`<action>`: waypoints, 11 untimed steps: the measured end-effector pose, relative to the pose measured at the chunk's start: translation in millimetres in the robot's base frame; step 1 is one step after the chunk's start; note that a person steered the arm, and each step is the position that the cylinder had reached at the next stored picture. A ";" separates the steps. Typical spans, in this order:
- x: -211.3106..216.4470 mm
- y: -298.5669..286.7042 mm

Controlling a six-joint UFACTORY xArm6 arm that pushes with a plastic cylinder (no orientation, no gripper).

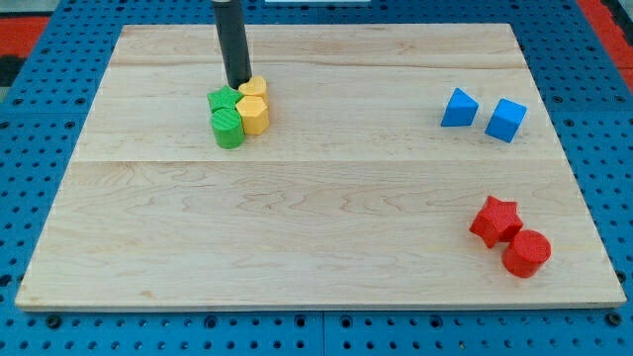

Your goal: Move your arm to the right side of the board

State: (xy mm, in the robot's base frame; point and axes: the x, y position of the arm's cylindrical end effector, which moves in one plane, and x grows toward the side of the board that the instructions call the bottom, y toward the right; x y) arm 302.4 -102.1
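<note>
The tip [238,85] has no jaws to open or close; the bare rod stands just behind the green and yellow cluster [240,111], touching or nearly so, left of centre. Its goal, the board's [316,218] right side, holds blue blocks [484,113] and red blocks [509,235], so the crossing looks unobstructed

My tip [238,86] touches 4-block cluster [240,115] top, view's left; upper pair [460,109] & lower pair [496,220] at rt
</note>
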 end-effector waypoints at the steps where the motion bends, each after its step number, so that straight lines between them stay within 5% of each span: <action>1: -18.5 41.6; 4: -18.5 220.1; 8: 0.2 376.5; 11: 73.1 376.8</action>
